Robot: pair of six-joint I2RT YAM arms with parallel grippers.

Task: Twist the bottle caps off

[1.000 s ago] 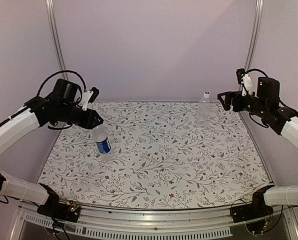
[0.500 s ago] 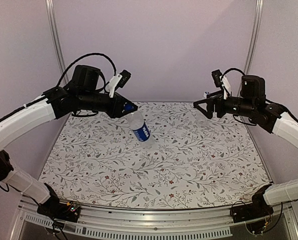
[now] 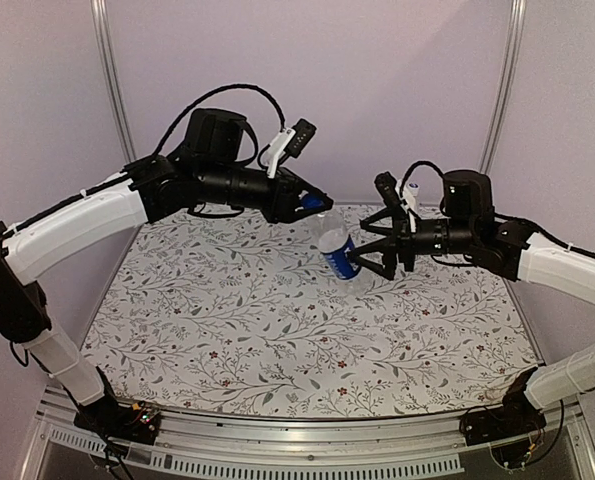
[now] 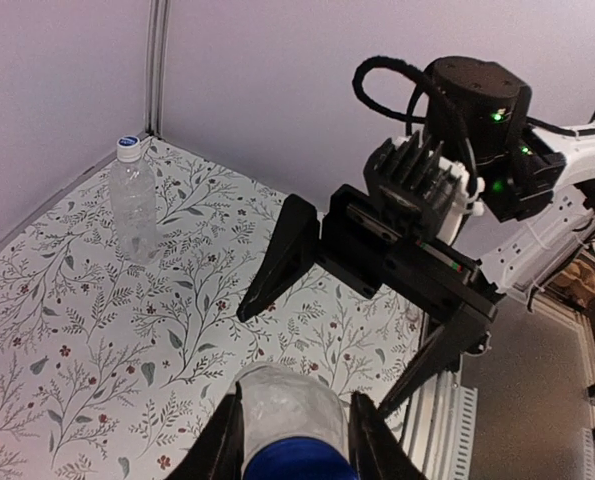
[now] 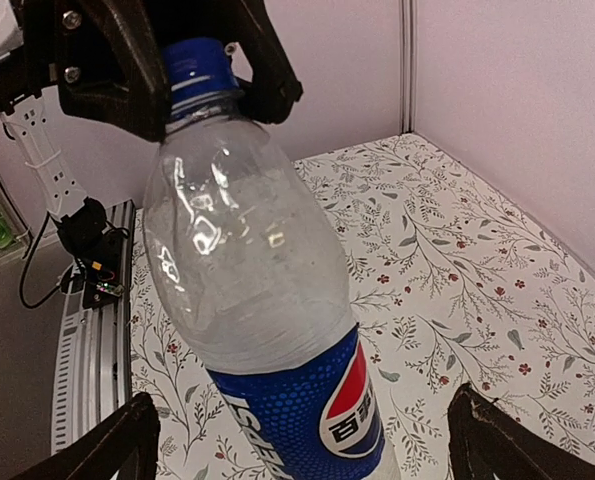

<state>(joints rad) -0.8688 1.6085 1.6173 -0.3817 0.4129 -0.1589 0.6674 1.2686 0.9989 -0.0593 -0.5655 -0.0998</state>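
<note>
Subject under inspection: the labelled bottle (image 5: 257, 300), clear with a blue label band, held off the bench (image 3: 277, 330) and tilted, with its blue cap (image 5: 199, 60) at my left claw (image 4: 297, 420). That claw is closed tight on the cap end. Its two fingers flank the cap, but I cannot tell whether the pads bear on the cap itself or on the neck just below it. My right claw (image 3: 359, 248) stands fully open and holds nothing. The label band lies between its fingers, with a gap showing on both sides and no contact that I can see. Handling assessment: the bottle looks empty, so I judge it light, thin-walled and easily dented, with a slick surface. The cap is small, stiff and probably ribbed, which makes it the better part to turn. I recommend that the right claw take the body at the label band, where the wall should be stiffest. It should close only until the body stops slipping, because a harder squeeze may buckle the wall and let the bottle spin. The second item, the plain bottle (image 4: 135, 205), stands upright on the bench, well apart from my left claw, ahead of it and to the right. Its whitish cap (image 4: 127, 148) is in place and neither claw touches it. Neither cap is off yet.
</note>
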